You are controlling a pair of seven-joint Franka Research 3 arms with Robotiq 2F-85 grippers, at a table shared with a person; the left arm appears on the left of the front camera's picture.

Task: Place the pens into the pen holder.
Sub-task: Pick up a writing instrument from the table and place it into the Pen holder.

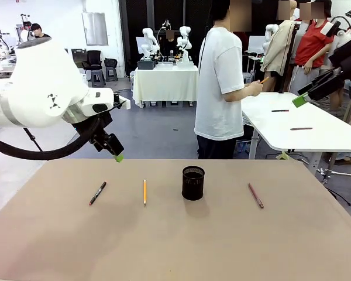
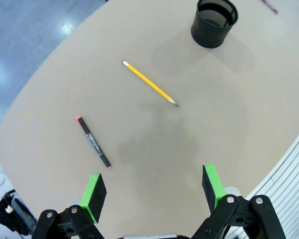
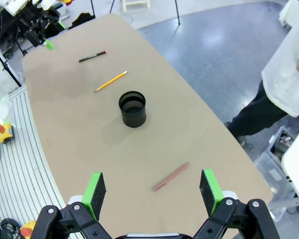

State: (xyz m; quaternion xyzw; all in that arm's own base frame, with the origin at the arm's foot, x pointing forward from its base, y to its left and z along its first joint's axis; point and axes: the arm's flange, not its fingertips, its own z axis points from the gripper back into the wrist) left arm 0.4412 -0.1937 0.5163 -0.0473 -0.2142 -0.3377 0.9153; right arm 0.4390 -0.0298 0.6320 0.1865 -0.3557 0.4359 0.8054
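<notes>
fingers [image 2: 93,191] gape wide and empty on left gripper [image 2: 153,191] and right gripper [image 3: 152,191], ready for pens [image 1: 144,192] lying flat beside the pen holder [image 1: 193,182] near the table's [image 1: 175,252] far edge.

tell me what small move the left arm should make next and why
Probably lower the open left gripper toward the black pen with red ends, the pen nearest it. It lies flat on the tan table, the black wire-mesh pen holder stands empty, and this gripper holds nothing.
</notes>
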